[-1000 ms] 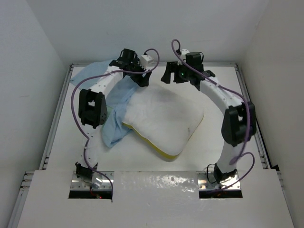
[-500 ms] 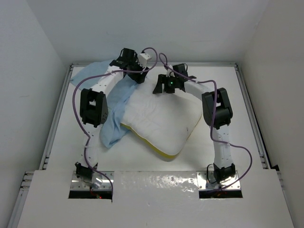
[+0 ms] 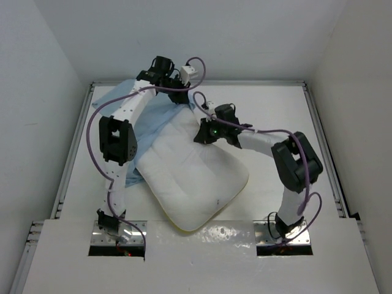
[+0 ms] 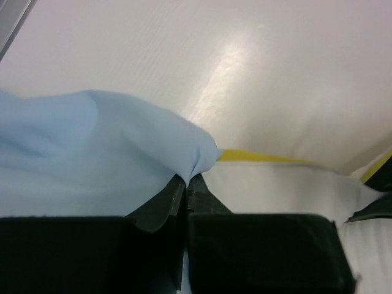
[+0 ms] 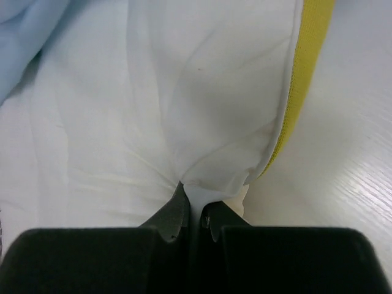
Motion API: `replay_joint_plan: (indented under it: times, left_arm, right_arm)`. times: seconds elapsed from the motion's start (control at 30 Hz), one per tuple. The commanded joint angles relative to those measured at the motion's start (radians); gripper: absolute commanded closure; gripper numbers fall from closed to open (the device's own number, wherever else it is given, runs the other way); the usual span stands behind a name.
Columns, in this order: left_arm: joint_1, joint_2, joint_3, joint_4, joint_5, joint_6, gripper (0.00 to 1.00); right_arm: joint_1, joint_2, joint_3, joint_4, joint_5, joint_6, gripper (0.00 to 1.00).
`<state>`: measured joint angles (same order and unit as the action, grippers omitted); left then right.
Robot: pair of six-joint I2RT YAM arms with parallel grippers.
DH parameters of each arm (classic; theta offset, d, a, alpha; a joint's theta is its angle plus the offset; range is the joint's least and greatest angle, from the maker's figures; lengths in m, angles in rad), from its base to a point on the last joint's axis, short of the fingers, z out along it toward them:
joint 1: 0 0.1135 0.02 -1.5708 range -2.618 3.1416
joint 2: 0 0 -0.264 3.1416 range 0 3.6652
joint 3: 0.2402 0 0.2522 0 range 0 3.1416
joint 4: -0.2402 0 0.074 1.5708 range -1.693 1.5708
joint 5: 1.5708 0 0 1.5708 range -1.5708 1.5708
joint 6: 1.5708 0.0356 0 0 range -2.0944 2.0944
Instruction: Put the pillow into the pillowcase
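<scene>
The white quilted pillow (image 3: pixel 190 177) lies slantwise mid-table, its near corner at the front shelf. My right gripper (image 3: pixel 202 133) is shut on the pillow's far corner; the right wrist view shows white pillow fabric (image 5: pixel 153 92) bunched between the jaws of the right gripper (image 5: pixel 195 199), with yellow piping (image 5: pixel 306 61) beside them. The light blue pillowcase (image 3: pixel 160 113) lies behind and left of the pillow, partly under it. My left gripper (image 3: pixel 173 82) is shut on the pillowcase's far edge: a blue fold of the pillowcase (image 4: pixel 92 153) is pinched at the left gripper (image 4: pixel 187 179), and the pillow (image 4: pixel 288 184) lies just beyond.
Metal rails run along the table's left side (image 3: pixel 75 144) and right side (image 3: pixel 323 144). White walls close in the back and both sides. A white shelf (image 3: pixel 202 236) spans the near edge between the arm bases.
Both grippers went from open to shut. The right gripper took the pillow's far corner and dragged it nearer and leftwards, turning it. The left gripper took the pillowcase edge and rose a little.
</scene>
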<state>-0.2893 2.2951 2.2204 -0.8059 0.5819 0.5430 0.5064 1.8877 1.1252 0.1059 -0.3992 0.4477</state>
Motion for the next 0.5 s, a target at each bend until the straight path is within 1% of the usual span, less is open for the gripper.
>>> replay_joint_plan:
  times: [0.0,0.03,0.07,0.1,0.13,0.17,0.2,0.23,0.27,0.3,0.33,0.37,0.4,0.47]
  left_arm:
    - [-0.036,-0.178,0.030,0.015,0.234,0.066,1.00]
    - [-0.042,-0.174,0.042,-0.078,0.280,0.093,1.00]
    - [-0.047,-0.174,0.036,-0.108,0.300,0.121,1.00]
    - [-0.060,-0.178,-0.019,-0.128,0.324,0.130,1.00]
    - [-0.066,-0.178,-0.049,-0.198,0.391,0.165,1.00]
    - [-0.073,-0.178,-0.074,-0.240,0.423,0.269,1.00]
    - [-0.089,-0.177,-0.100,-0.342,0.477,0.326,1.00]
    - [-0.099,-0.175,-0.100,-0.393,0.499,0.428,1.00]
    - [-0.109,-0.175,-0.094,-0.442,0.519,0.483,1.00]
    - [-0.122,-0.175,-0.068,-0.510,0.533,0.521,1.00]
    - [-0.123,-0.181,-0.062,-0.510,0.538,0.517,1.00]
    - [-0.122,-0.186,-0.053,-0.512,0.530,0.497,1.00]
    - [-0.116,-0.203,-0.041,-0.512,0.485,0.491,1.00]
    - [-0.113,-0.216,-0.062,-0.512,0.432,0.502,1.00]
  right_arm:
    - [0.116,-0.137,-0.057,0.233,0.141,-0.009,1.00]
    - [0.122,-0.174,-0.067,0.267,0.166,-0.003,1.00]
    - [0.124,-0.186,-0.071,0.305,0.190,0.035,1.00]
    - [0.124,-0.199,-0.079,0.372,0.236,0.054,1.00]
    - [0.126,-0.222,-0.081,0.402,0.272,0.065,1.00]
    - [0.124,-0.229,-0.081,0.432,0.304,0.068,1.00]
    - [0.123,-0.245,-0.084,0.499,0.363,0.075,1.00]
    - [0.121,-0.249,-0.087,0.530,0.393,0.106,1.00]
    - [0.118,-0.252,-0.088,0.587,0.428,0.138,1.00]
    - [0.095,-0.251,-0.097,0.612,0.486,0.178,1.00]
    - [0.074,-0.251,-0.111,0.627,0.528,0.300,1.00]
    - [0.052,-0.254,-0.129,0.640,0.563,0.366,1.00]
    - [-0.015,-0.272,-0.219,0.647,0.658,0.466,1.00]
    - [-0.041,-0.306,-0.267,0.570,0.810,0.529,1.00]
